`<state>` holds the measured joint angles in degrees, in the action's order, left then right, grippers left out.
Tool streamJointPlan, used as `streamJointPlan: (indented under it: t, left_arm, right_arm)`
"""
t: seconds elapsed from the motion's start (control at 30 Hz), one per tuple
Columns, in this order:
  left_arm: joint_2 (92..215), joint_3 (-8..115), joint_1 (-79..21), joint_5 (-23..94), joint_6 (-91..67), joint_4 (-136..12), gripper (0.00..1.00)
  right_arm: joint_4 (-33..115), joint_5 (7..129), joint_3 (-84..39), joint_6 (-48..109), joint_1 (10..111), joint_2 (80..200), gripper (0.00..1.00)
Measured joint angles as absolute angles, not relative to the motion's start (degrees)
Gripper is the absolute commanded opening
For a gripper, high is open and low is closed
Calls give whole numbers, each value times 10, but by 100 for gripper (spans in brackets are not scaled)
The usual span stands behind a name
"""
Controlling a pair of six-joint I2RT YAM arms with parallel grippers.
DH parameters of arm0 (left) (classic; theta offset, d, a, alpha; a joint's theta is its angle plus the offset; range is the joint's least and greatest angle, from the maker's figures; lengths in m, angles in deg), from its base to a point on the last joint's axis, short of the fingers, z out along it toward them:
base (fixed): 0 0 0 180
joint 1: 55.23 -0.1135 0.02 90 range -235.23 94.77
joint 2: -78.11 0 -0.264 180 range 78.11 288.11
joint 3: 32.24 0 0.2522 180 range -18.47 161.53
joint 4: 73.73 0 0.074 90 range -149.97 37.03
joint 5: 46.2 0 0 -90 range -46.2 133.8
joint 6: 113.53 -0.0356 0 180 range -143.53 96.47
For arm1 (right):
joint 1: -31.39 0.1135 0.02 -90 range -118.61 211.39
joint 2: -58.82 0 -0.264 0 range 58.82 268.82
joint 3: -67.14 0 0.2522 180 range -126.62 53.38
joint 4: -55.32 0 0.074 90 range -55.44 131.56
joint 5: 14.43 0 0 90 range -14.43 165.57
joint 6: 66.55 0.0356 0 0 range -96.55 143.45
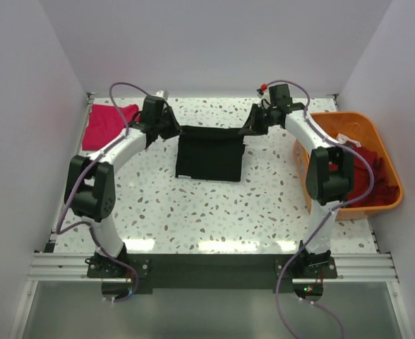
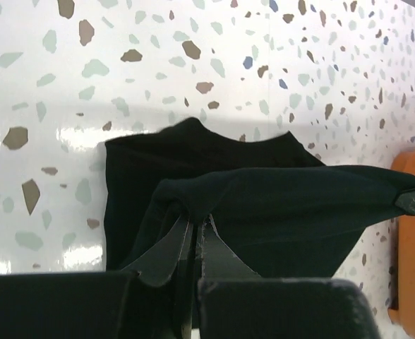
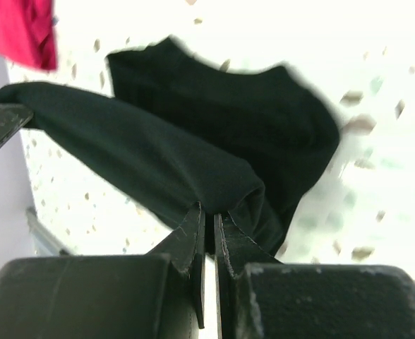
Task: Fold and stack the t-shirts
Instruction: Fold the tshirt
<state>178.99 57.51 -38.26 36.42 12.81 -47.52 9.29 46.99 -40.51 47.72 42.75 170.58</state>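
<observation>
A black t-shirt [image 1: 209, 154] hangs stretched between my two grippers at the far middle of the table, its lower part resting on the tabletop. My left gripper [image 1: 171, 128] is shut on its left top edge, which shows in the left wrist view [image 2: 264, 205]. My right gripper [image 1: 250, 127] is shut on its right top edge, which shows in the right wrist view [image 3: 158, 155]. A bright pink-red t-shirt [image 1: 107, 124] lies folded at the far left. A dark red t-shirt [image 1: 373, 176] lies in the orange tub [image 1: 389, 166].
The orange tub stands at the right edge of the speckled table [image 1: 214, 212], and its corner shows in the left wrist view [image 2: 412, 233]. White walls close in the back and both sides. The pink-red shirt also shows in the right wrist view [image 3: 20, 28].
</observation>
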Motion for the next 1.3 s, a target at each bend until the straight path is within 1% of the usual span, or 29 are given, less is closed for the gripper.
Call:
streamJointPlan:
  t: [0.13,0.3,0.33,0.37,0.4,0.43,0.47,0.5,0.53,0.57,0.6,0.63,0.67,0.7,0.73,0.9,1.0,1.13,1.3]
  left_arm:
    - [1861,615,-387,362,128,-489,0]
    - [1933,658,-387,360,127,-491,0]
    - [1944,666,-387,360,127,-490,0]
    - [1960,681,-387,360,126,-487,4]
    - [1970,689,-387,359,126,-487,18]
    - [1981,698,-388,359,121,-487,27]
    - [1991,706,-388,358,118,-486,35]
    - [1998,711,-388,357,117,-486,47]
    - [2003,713,-389,355,116,-486,55]
    - [2006,714,-389,354,114,-486,63]
    - [2008,714,-389,354,113,-486,73]
    - [2009,714,-390,353,112,-486,78]
    - [2010,714,-390,351,112,-486,85]
    - [2010,714,-391,350,112,-485,99]
    - [2010,715,-391,350,111,-485,100]
    - [2004,717,-391,344,106,-483,100]
    - [1986,705,-391,342,95,-482,100]
    - [1919,637,-391,343,81,-485,100]
    - [1824,535,-390,353,68,-491,100]
  right_arm:
    - [101,475,-460,472,422,1788,0]
    - [103,489,-484,468,420,1853,0]
    - [103,493,-491,468,420,1861,2]
    - [104,496,-498,467,420,1872,4]
    - [104,501,-502,468,420,1878,5]
    - [103,506,-507,468,420,1885,7]
    - [102,507,-513,468,420,1891,14]
    - [101,509,-521,468,419,1898,20]
    - [100,510,-528,468,419,1906,26]
    - [100,511,-533,468,419,1911,42]
    - [99,512,-537,469,419,1915,51]
    - [99,514,-539,466,419,1918,59]
    - [96,517,-543,465,419,1919,83]
    - [93,519,-546,467,419,1920,91]
    - [91,521,-549,463,419,1920,98]
    - [86,528,-566,457,419,1910,99]
    - [84,547,-541,450,424,1873,99]
    - [90,596,-453,440,443,1756,99]
    - [110,676,-331,437,511,1584,99]
